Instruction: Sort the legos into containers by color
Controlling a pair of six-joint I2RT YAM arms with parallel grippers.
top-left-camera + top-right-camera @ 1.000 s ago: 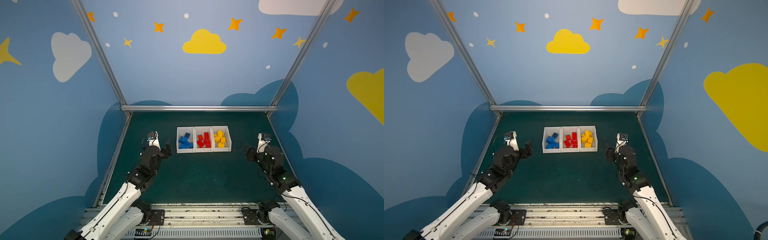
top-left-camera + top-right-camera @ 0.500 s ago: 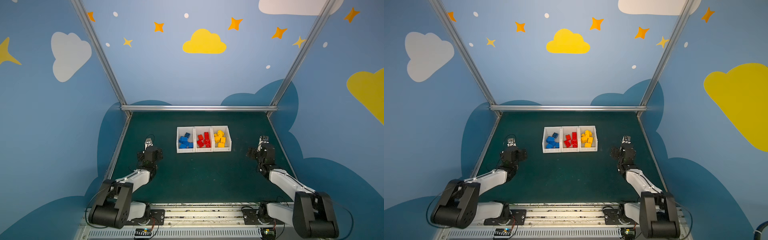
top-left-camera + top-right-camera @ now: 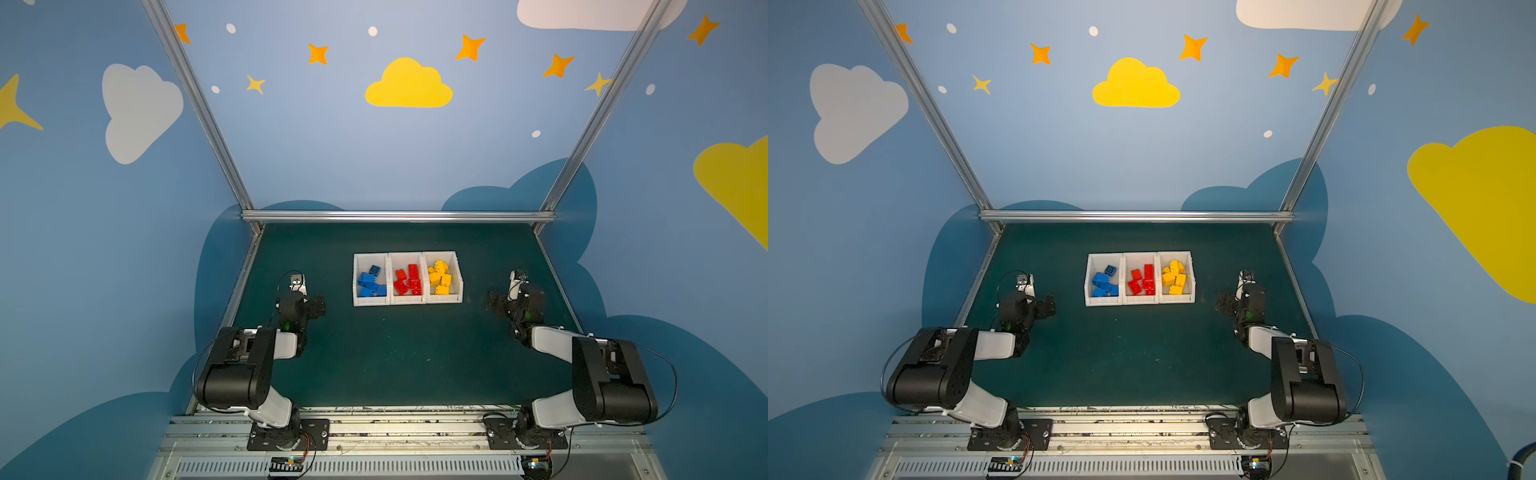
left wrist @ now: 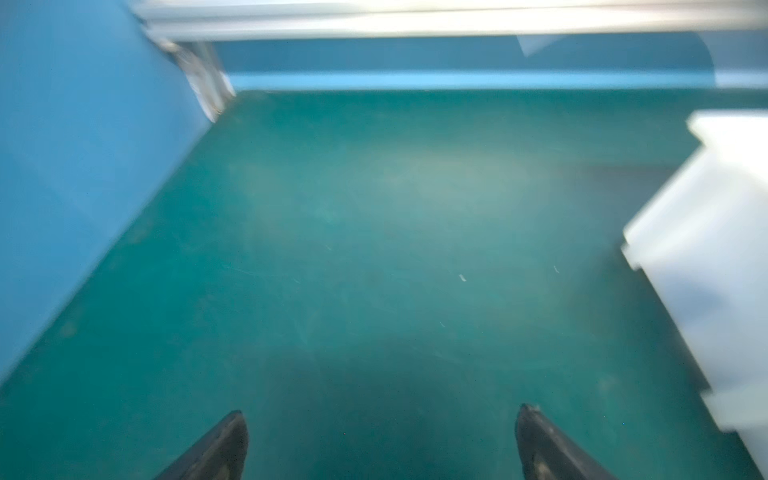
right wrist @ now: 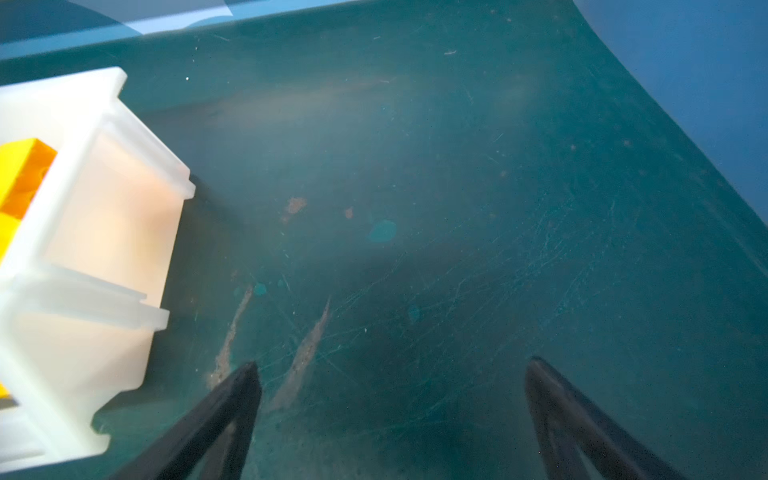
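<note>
Both top views: arms just folded back; left gripper (image 3: 318, 305) and right gripper (image 3: 494, 301) flank the white bins (image 3: 405, 257), well apart. Binned by colour: blue legos (image 3: 369, 284), red legos (image 3: 409, 280), yellow legos (image 3: 440, 277); sorting looks done.
Left wrist: jaws spread, empty, over mat (image 4: 374, 249).
Right wrist: jaws likewise spread, empty; yellow bin (image 5: 104, 232) nearby.

On the dark green table mat (image 3: 395, 357), toward its back, three bins stand touching in a row, the left white plastic bin (image 3: 371, 300) holding the blue lego bricks (image 3: 369, 283), the middle white plastic bin (image 3: 407, 299) the red lego bricks (image 3: 409, 281), the right white plastic bin (image 3: 444, 298) the yellow lego bricks (image 3: 439, 279), with the left gripper (image 3: 319, 305) well left of the row and the right gripper (image 3: 494, 301) well right of it.
</note>
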